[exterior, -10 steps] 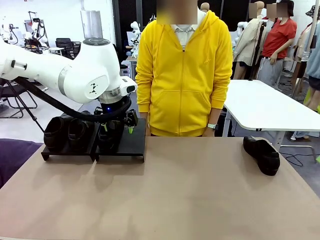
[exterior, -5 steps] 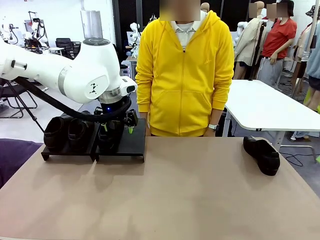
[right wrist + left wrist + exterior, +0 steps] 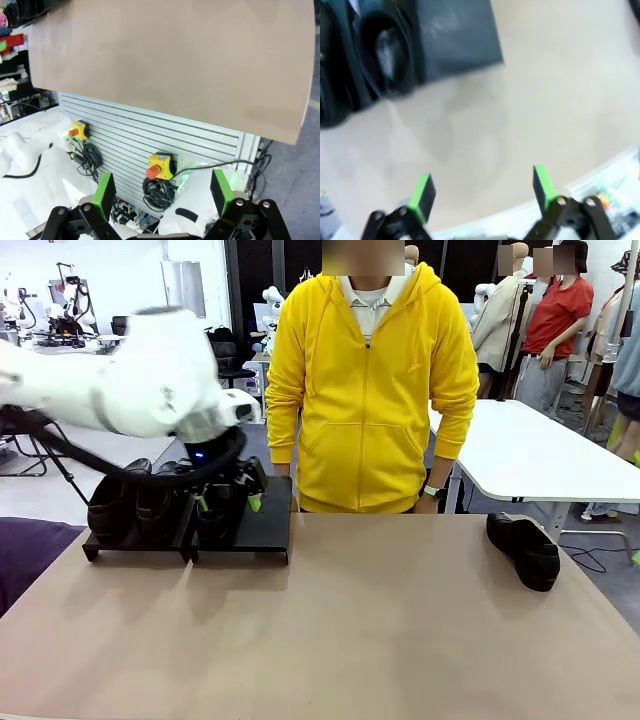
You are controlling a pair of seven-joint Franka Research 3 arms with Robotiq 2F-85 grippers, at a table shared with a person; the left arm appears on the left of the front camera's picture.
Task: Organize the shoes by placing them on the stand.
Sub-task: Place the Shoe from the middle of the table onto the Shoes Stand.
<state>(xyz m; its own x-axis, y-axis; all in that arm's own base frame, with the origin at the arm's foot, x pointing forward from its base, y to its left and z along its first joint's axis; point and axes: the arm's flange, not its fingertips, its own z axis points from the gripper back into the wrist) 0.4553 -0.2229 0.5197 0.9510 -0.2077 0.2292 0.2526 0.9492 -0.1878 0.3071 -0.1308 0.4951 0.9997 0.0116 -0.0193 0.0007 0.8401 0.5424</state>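
Note:
Two black glossy loafers sit side by side on the left platform of the stand. A third loafer rests on the left half of the right platform; the wrist view shows it from above beside bare platform. My left gripper hangs open high over the bare table on the near side of the stand, holding nothing, and its arm is motion-blurred. Its green pads stand wide apart. The fourth loafer lies on the table at the far right. My right gripper is open and empty, off the table's near side.
A person in a yellow hoodie stands at the far edge behind the stand, hands down. The brown table spreads between stand and lone shoe. The right wrist view looks at the table top, a slatted panel and emergency-stop buttons.
My left arm has started moving and is now blurred; its gripper has risen slightly, and the third shoe stays on the stand. The lone shoe has not moved.

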